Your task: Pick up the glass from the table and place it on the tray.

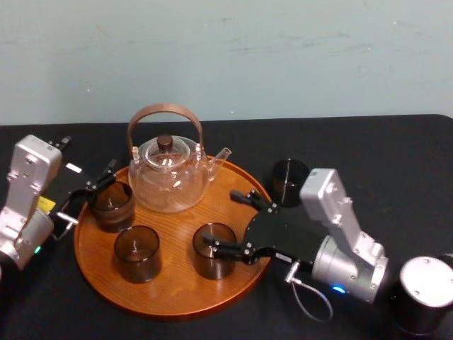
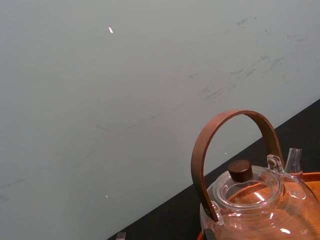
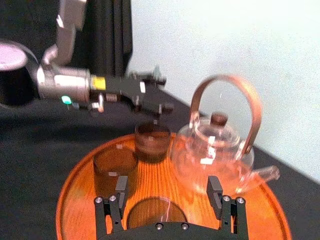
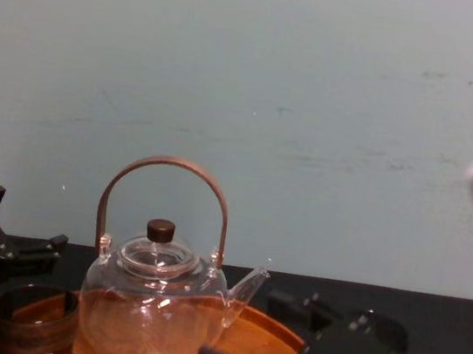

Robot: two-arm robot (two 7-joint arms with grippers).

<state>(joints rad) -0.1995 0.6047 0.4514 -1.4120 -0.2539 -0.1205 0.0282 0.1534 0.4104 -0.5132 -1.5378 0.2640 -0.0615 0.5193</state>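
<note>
On the black table (image 1: 396, 163) lies the round wooden tray (image 1: 177, 297) with a clear teapot (image 1: 170, 173) and three dark glasses. My right gripper (image 1: 233, 223) is open over the tray's right side, and one glass (image 1: 214, 249) stands on the tray beneath its front finger, free of it. A second glass (image 1: 136, 253) stands at the front left, a third (image 1: 112, 204) at the left rim. Right beside that third glass my left gripper (image 1: 90, 193) is open. Another dark glass (image 1: 290, 180) stands on the table just off the tray's right rim.
The teapot's tall brown handle (image 1: 165, 113) rises at the tray's back. A dark cylinder with a pale top (image 1: 425, 290) is at the front right. A pale wall runs behind the table. Bare tabletop lies to the far right.
</note>
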